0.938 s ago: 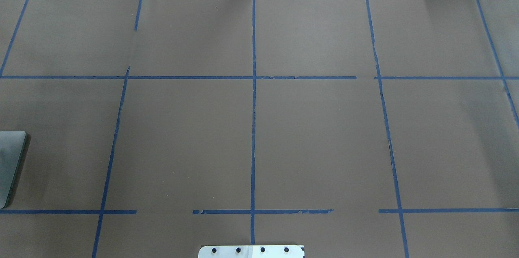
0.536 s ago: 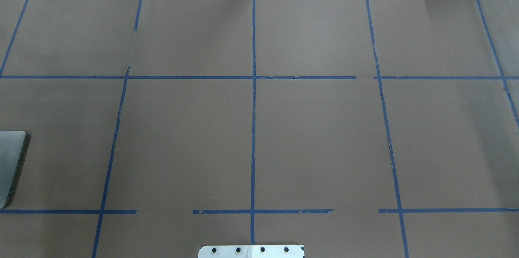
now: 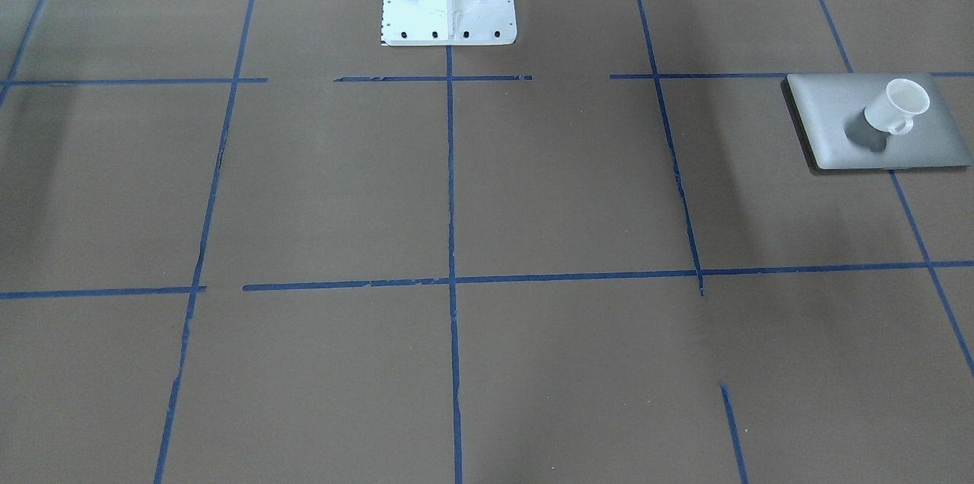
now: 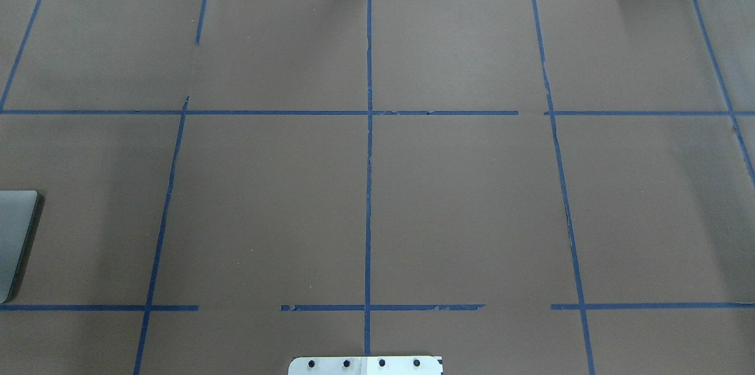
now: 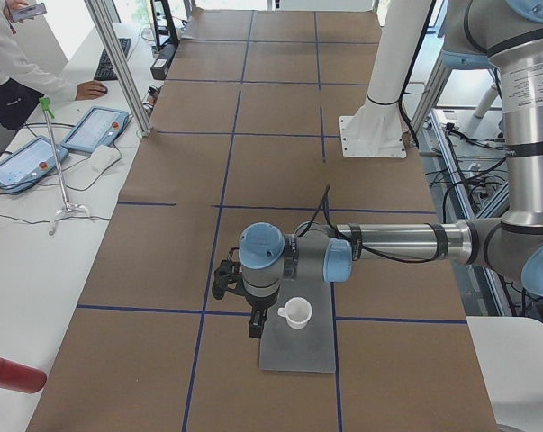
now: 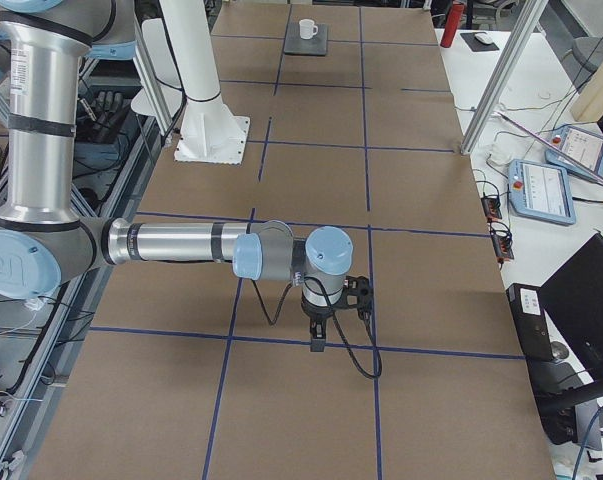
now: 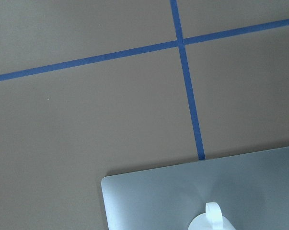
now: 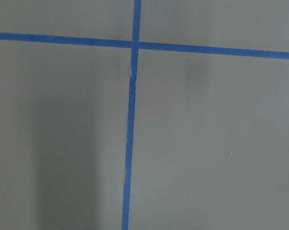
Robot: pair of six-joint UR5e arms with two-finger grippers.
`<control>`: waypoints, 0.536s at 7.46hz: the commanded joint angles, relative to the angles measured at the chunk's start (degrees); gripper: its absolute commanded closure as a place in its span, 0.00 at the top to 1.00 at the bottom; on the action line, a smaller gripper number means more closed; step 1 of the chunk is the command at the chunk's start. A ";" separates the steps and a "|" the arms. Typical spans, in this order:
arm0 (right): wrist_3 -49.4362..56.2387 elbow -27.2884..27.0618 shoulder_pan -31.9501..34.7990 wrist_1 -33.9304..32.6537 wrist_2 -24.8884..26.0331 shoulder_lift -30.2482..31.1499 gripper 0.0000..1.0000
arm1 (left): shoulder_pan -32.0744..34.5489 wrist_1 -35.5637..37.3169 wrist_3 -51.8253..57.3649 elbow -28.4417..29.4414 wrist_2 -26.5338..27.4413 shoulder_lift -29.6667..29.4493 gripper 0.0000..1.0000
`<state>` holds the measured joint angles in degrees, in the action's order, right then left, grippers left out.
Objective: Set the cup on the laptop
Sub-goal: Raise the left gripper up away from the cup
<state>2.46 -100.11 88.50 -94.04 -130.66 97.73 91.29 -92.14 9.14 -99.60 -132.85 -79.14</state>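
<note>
1. The cup [image 3: 898, 107] stood upright on the laptop [image 3: 837, 126], inside its edges, with the handle turned away from the robot.
2. The laptop lay flat and closed at the left end of the table [image 3: 533, 179].
3. My left gripper [image 5: 253, 326] hung well above the cup and the laptop, apart from both. Only the side view showed it, so I could not tell how wide its fingers were set.
4. My right gripper [image 6: 318, 338] hung high over the table far to the right, well apart from the cup. I could not tell its opening either.
5. I judged the cup light, rigid, smooth-walled and probably breakable. The loop handle looked too small to pinch, so I would have taken hold across the rim, one finger inside. It could slide on the slick lid.
6. Judged from this layout, the placement was done.
</note>
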 commanded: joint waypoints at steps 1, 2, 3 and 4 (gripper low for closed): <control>0.00 0.00 0.00 0.00 -0.03 0.00 1.00 | 0.21 0.39 0.70 -0.33 -2.14 0.04 1.00; 0.00 0.00 0.00 0.00 -0.03 0.00 1.00 | 0.21 0.39 0.53 -0.33 -2.32 0.04 1.00; 0.00 0.00 0.00 0.00 -0.03 0.00 1.00 | 0.21 0.38 0.09 -0.16 -2.23 0.04 1.00; 0.00 0.00 0.00 0.00 -0.03 0.00 1.00 | 0.21 0.47 0.00 0.10 -2.15 -0.05 1.00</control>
<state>2.46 -100.11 88.51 -94.04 -130.69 97.73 91.49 -91.73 9.36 -99.74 -135.02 -79.13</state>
